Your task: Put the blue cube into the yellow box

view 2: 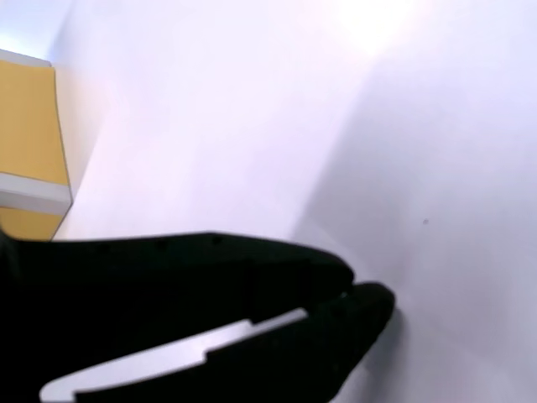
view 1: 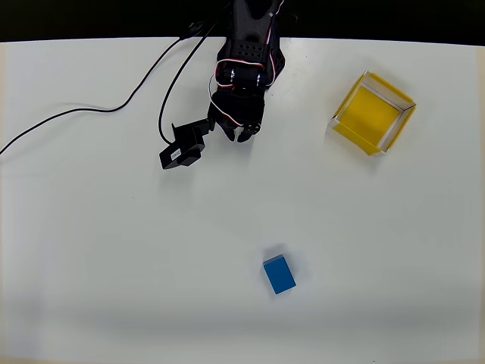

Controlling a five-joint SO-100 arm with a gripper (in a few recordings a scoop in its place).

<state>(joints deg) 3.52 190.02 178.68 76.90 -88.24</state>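
The blue cube (view 1: pixel 279 274) lies alone on the white table, low and slightly right of centre in the overhead view. The yellow box (view 1: pixel 373 114) sits turned at an angle at the upper right, with nothing inside it; its yellow side (view 2: pixel 29 143) shows at the left edge of the wrist view. My black gripper (view 1: pixel 239 135) hangs near the table's top centre, far above the cube in the picture and left of the box. In the wrist view its fingertips (view 2: pixel 357 290) meet with nothing between them, so it is shut.
The white table (view 1: pixel 114 250) ends at a dark strip along the top. A black cable (view 1: pixel 98 106) runs across its upper left to the black camera block (view 1: pixel 182 148) beside the gripper. Open tabletop lies between the gripper, cube and box.
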